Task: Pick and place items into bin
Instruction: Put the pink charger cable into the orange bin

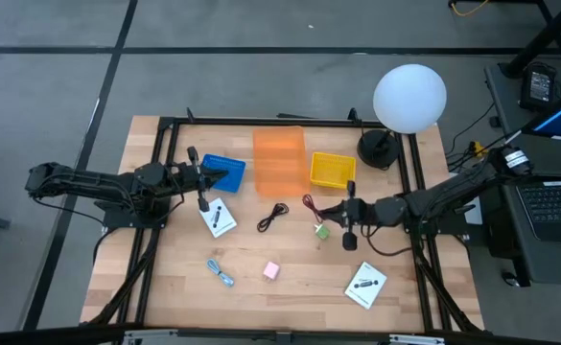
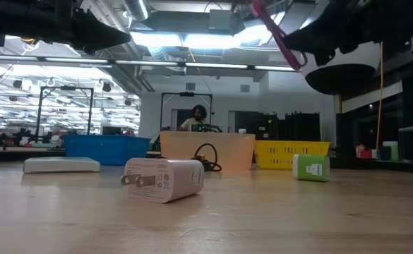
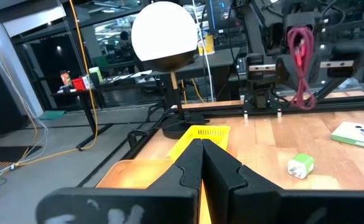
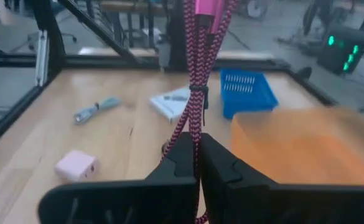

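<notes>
My right gripper [image 1: 340, 213] hovers right of the table's middle, shut on a reddish braided cable [image 1: 309, 203]. My left gripper [image 1: 211, 177] is shut, holds nothing and hovers at the blue bin [image 1: 226, 171]. On the table lie a black cable [image 1: 273, 216], a white card [image 1: 219, 218], a second card [image 1: 366, 285], a green piece [image 1: 322, 231], a pink piece [image 1: 271, 271] and a blue piece [image 1: 221, 273]. My right gripper pinches the bundled reddish cable between its two fingers [image 4: 182, 152], with several strands [image 4: 195, 118] running through the pinch. The fingers reach roughly level from the table's right. The cable [image 3: 300, 59] hangs in loops at the fingers, lifted clear of the table.
An orange bin [image 1: 279, 158] and a yellow bin [image 1: 332, 170] stand beside the blue one along the far side. A lamp with a white globe [image 1: 409, 96] stands at the far right corner. A black frame [image 1: 165, 125] rims the table. A person [image 2: 199, 116] is in the room beyond.
</notes>
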`<state>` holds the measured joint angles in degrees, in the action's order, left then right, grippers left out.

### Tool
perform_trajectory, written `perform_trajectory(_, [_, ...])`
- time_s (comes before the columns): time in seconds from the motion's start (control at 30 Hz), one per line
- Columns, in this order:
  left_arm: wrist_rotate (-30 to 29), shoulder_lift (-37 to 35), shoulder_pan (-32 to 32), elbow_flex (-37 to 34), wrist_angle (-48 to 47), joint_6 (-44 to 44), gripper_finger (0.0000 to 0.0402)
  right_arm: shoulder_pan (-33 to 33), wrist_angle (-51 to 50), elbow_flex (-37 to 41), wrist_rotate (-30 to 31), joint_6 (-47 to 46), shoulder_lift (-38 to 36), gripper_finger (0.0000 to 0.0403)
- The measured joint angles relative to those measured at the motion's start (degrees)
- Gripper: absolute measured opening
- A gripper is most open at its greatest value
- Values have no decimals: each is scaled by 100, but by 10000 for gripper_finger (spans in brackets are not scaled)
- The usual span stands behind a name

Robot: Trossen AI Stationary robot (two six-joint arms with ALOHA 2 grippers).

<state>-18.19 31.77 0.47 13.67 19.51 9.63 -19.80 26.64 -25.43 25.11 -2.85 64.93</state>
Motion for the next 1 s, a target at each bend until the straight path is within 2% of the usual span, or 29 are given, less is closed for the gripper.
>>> perform_trajectory(0.23, [-14, 1, 0, 0, 0, 0, 3, 241, 469, 0, -143, 455, -2, 0])
perform_trajectory(0.63, [-18, 2, 2, 0, 0, 0, 3, 463, 614, 0, -231, 241, 19, 0])
perform_trajectory(0.83, [-19, 0, 0, 0, 2, 0, 3, 778, 672, -2, 571, -274, 263, 0])
perform_trajectory(1.0, [-19, 0, 1, 0, 2, 2, 3, 1056, 693, -2, 590, -324, 525, 0])
